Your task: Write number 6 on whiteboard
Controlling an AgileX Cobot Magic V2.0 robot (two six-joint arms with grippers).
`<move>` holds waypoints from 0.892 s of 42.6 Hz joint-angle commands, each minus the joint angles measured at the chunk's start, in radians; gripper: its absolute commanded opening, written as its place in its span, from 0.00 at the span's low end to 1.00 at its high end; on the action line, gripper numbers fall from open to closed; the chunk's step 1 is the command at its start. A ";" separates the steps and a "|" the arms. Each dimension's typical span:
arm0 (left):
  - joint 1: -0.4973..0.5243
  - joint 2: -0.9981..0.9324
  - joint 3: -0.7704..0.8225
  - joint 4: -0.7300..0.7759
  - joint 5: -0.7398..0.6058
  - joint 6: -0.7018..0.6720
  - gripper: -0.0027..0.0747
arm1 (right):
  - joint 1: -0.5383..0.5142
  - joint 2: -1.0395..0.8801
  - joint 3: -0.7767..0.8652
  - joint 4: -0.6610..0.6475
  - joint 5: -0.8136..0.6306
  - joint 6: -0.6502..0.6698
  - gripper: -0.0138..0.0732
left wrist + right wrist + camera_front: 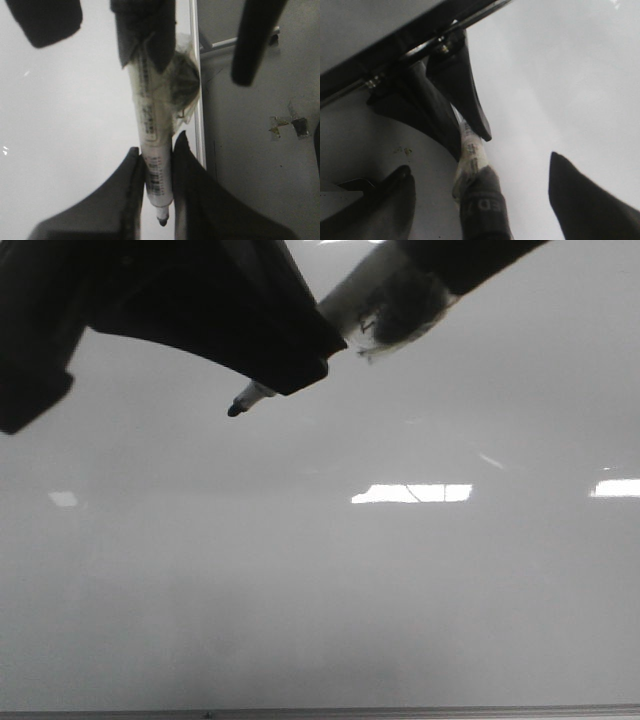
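Whiteboard [320, 590], marker [152, 150] clamped between left jaws (tip exposed)

The whiteboard [320, 590] is glossy and smooth, pale grey-white, throwing back bright rectangular light reflections. Its frame [196, 75] looks like thin grey brushed metal, slightly shiny. The marker [152, 145] has a smooth whitish plastic barrel with a printed label and barcode on it, plus a dark tip; some clear crinkly wrap or tape [182, 82] sits around its upper part, kinda shiny. The left gripper [156, 165] fingers look like matt black plastic, no sheen at all. Same for the right gripper [480, 200] fingers, dull black. The surface beside the board [260, 150] is matt grey with a few scuffs.
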 commanded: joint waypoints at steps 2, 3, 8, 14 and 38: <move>-0.007 -0.029 -0.035 -0.007 -0.072 -0.002 0.05 | 0.004 0.001 -0.041 0.011 -0.066 -0.010 0.81; -0.007 -0.029 -0.035 -0.013 -0.074 -0.002 0.05 | 0.004 0.002 -0.041 0.011 -0.066 -0.010 0.81; -0.007 -0.029 -0.035 -0.013 -0.089 -0.002 0.05 | 0.004 0.005 -0.041 0.011 -0.059 -0.010 0.70; -0.007 -0.029 -0.035 -0.018 -0.120 -0.002 0.05 | 0.004 0.005 -0.041 0.011 -0.049 -0.010 0.46; -0.007 -0.029 -0.035 -0.022 -0.136 -0.002 0.32 | -0.048 -0.009 -0.040 -0.082 0.042 -0.008 0.08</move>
